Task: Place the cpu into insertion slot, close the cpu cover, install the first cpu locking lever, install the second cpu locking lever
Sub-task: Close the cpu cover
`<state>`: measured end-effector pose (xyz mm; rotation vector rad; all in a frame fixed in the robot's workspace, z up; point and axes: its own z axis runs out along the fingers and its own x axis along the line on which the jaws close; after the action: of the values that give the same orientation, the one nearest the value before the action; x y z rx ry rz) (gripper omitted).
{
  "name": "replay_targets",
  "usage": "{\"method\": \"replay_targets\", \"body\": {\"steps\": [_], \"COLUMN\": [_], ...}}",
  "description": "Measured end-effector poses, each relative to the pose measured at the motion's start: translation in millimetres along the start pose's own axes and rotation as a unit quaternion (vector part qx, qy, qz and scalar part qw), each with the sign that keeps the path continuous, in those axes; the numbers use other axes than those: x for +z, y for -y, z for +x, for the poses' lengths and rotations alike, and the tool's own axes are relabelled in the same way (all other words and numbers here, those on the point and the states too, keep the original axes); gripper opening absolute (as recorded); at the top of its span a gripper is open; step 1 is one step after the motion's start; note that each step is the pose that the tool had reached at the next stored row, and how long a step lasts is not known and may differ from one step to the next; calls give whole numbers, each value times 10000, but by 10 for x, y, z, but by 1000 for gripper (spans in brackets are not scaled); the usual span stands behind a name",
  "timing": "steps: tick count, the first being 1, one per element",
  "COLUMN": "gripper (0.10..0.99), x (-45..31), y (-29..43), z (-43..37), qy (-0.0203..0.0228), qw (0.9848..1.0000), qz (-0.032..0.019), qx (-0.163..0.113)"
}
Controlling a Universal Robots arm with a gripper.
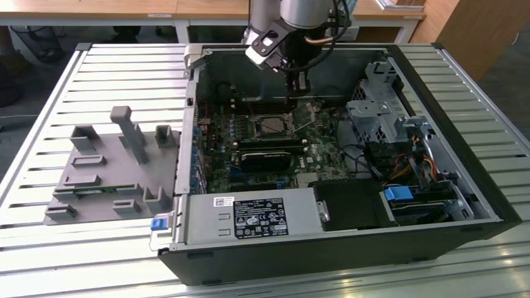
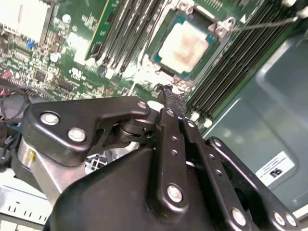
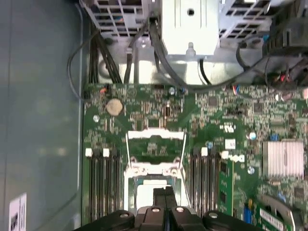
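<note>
my pincer (image 2: 172, 98) fully closed, holding nothing, beside seated cpu (image 2: 184, 43) | locking lever (image 2: 262, 21): thin springy wire, I'd press near its end

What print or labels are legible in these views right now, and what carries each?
None is legible.
Black-and-white label on the silver metal power supply box: too small to read.
White sticker on the grey-blue metal case wall, in both wrist views: blurred.
White print on the green motherboard: too small to read.
</note>
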<state>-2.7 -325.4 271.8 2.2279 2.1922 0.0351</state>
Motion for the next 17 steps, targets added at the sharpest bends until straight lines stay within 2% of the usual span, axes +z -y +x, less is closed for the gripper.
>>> {"method": "replay_targets", "body": {"steps": [10, 17], "gripper": [118, 118], "x": [32, 50], "y": [-104, -199], "z": [1, 3], "qy": [-9, -11], "qw": [9998, 9998], "qz": [2, 1], "qx": [-177, -186]}}
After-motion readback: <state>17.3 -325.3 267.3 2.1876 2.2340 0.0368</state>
